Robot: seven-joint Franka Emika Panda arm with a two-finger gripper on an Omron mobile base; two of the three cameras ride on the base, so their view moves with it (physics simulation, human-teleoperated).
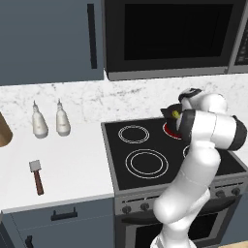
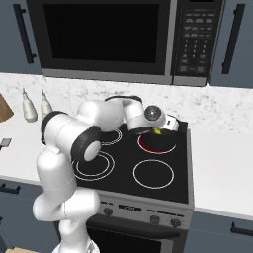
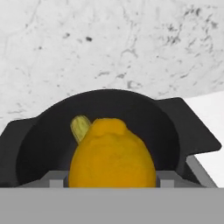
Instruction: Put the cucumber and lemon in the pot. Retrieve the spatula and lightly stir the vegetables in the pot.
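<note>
The cucumber [image 3: 80, 127] already lay inside the pot [image 3: 39, 144], a stubby yellow-green end showing against the dark inner wall. The lemon [image 3: 111, 153] was not yet released: in the hand view it sat between the fingers of the end effector [image 3: 112, 177], which stood partly closed on it, right at the pot's near rim. From the base views the end effector [image 2: 163, 127] hovered at the back burner of the stove [image 1: 145, 145], with a spot of yellow at its tip. By my reading, the first half of the task was nearly done, with only the drop of the lemon left. The spatula [image 1: 36, 177] lay untouched on the white surface [image 1: 72, 164] well to the left of the stove, so fetching it and stirring remained.

The pot looked matte black, round, with two flat side handles. The lemon was smooth and orange-yellow, slightly knobbed on top. The spatula had a reddish-brown wooden handle and a flat grey square head.
</note>
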